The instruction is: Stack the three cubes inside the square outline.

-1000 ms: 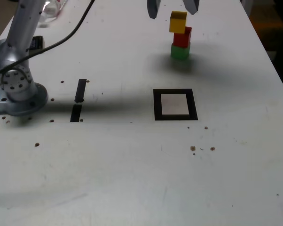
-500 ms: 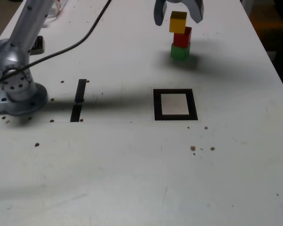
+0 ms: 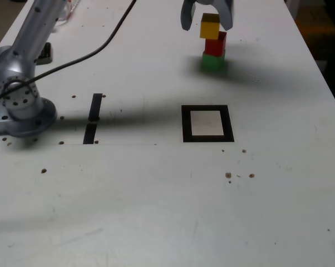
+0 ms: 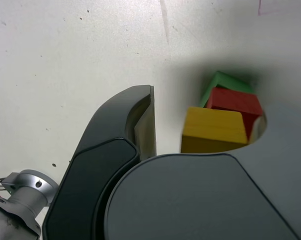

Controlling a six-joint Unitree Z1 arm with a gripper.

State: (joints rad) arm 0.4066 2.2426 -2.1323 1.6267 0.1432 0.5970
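The hand [image 3: 207,15] straddles the yellow cube [image 3: 210,26] topping the red cube [image 3: 215,44] and green cube [image 3: 213,61], jaws narrowed but apart from it, far beyond the square outline [image 3: 207,123].

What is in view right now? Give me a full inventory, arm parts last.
yellow cube: one, top of the stack, between the jaws.
red cube: one, middle of the stack.
green cube: one, bottom, on the table.
square outline: one, black border with white centre, nearer the camera than the stack, nothing in it.
tape strips: two, black, toward the exterior view's left.
cable: one, black.
arm base: one, silver, exterior view's left.
gripper: one, grey, jaws either side of the yellow cube.
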